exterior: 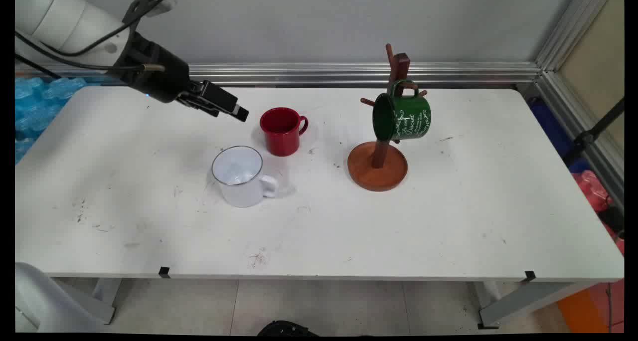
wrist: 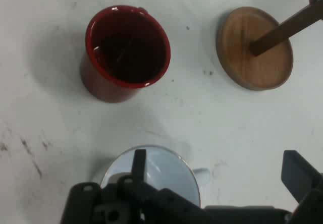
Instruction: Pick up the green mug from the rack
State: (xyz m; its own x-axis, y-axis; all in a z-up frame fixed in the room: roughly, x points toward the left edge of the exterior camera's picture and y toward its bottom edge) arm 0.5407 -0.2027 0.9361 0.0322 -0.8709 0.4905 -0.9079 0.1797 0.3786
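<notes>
1. Red mug (exterior: pixel 282 130) standing upright on the white table (exterior: pixel 448 216), mouth up, handle pointing toward the table's right side, nearest of the mugs to the gripper.
2. Gripper (exterior: pixel 234 109) hanging in the air just left of the red mug, tilted down toward it, touching nothing.
3. In the hand view, fingers (wrist: pixel 139 164) standing wide apart, one over the white mug and the other at the right edge, gripping nothing.
4. White mug (exterior: pixel 241 176) sitting upright just in front and a little left of the red mug, close but not touching, handle facing right.
5. Wooden mug stand (exterior: pixel 377 166) resting to the right of both mugs, its round base flat on the table and its post with pegs rising upright.
6. Green mug (exterior: pixel 402 117) hanging on its side from a peg by the handle, mouth facing left, white lettering showing on its wall, clear of the base below.
7. Hand view looking down into the red mug (wrist: pixel 126 52), with the stand's base (wrist: pixel 255 50) well apart from it and the white mug's rim (wrist: pixel 156 171) lying partly behind the gripper's linkage.
</notes>
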